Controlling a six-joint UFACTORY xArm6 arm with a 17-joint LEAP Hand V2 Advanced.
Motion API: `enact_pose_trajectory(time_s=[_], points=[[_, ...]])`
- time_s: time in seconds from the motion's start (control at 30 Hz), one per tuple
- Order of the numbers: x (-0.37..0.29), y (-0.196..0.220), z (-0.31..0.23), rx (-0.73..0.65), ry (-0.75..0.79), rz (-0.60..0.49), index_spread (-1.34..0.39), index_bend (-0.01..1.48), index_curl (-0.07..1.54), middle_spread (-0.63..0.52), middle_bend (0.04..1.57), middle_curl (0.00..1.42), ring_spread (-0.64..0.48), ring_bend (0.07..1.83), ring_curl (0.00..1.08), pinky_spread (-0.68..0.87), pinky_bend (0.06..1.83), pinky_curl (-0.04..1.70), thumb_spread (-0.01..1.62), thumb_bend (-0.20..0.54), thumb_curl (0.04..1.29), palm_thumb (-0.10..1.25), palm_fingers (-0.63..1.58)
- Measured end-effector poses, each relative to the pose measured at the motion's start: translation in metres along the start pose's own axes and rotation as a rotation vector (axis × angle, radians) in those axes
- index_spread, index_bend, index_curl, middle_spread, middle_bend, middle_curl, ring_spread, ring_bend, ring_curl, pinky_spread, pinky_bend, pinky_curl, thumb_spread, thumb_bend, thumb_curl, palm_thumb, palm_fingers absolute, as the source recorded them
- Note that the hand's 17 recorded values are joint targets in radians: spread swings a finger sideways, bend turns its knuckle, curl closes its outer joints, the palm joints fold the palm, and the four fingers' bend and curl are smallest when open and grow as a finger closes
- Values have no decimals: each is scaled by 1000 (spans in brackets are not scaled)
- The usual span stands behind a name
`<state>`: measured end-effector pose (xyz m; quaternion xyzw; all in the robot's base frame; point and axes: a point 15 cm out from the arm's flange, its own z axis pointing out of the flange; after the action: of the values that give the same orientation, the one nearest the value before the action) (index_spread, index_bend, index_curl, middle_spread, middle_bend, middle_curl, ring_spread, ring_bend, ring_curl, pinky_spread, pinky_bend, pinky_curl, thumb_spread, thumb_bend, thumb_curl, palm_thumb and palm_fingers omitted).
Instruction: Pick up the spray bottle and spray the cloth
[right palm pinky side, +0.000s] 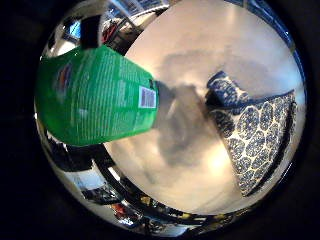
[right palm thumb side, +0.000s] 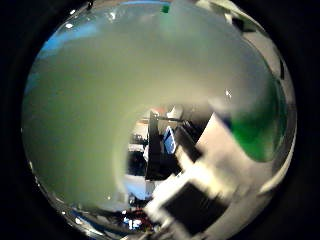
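A green spray bottle (right palm pinky side: 95, 95) with a printed label fills one side of the right little finger side palm view, close to the palm and above the pale table (right palm pinky side: 190, 55). A navy and white patterned cloth (right palm pinky side: 255, 125) lies flat on the table, away from the bottle. In the right thumb side palm view the bottle's pale body (right palm thumb side: 110, 100) fills most of the picture, with a green part (right palm thumb side: 258, 135) at one side. White and black fingers of my right hand (right palm thumb side: 195, 185) curl against the bottle.
The bottle casts a grey shadow (right palm pinky side: 185, 125) on the table between itself and the cloth. Room furniture and clutter (right palm pinky side: 120, 190) show beyond the table's edge. Dark shelving (right palm thumb side: 160, 145) shows past the bottle.
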<state>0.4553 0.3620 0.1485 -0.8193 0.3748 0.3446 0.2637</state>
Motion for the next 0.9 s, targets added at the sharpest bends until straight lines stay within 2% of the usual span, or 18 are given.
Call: enact_pose_trajectory(time_s=[0.03,0.1,0.23,0.4,0.57,0.77,0.9], points=[[0,1,1,-27,-2,-6,-447,175,445,-30,349,332,11,491,278,240,483,683,956,-56,430,458,-180],[3,0,-1,-46,4,-14,-448,138,399,-3,283,314,44,425,256,308,428,619,942,-48,399,423,-144],[3,-1,-10,-39,13,-19,-435,123,296,27,184,297,90,323,230,387,380,505,924,-33,344,402,-79],[15,7,-41,-48,64,-31,-427,134,244,33,173,284,106,292,233,392,380,444,911,-34,314,395,-63],[45,24,-89,-22,117,3,-423,139,226,38,174,275,109,271,238,390,392,409,910,-32,302,392,-58],[60,50,-149,13,120,48,-414,142,220,43,173,268,110,267,247,395,403,382,910,-31,297,393,-52],[75,80,-197,35,185,76,-408,148,223,42,179,270,110,258,252,395,404,365,910,-31,294,393,-41]])
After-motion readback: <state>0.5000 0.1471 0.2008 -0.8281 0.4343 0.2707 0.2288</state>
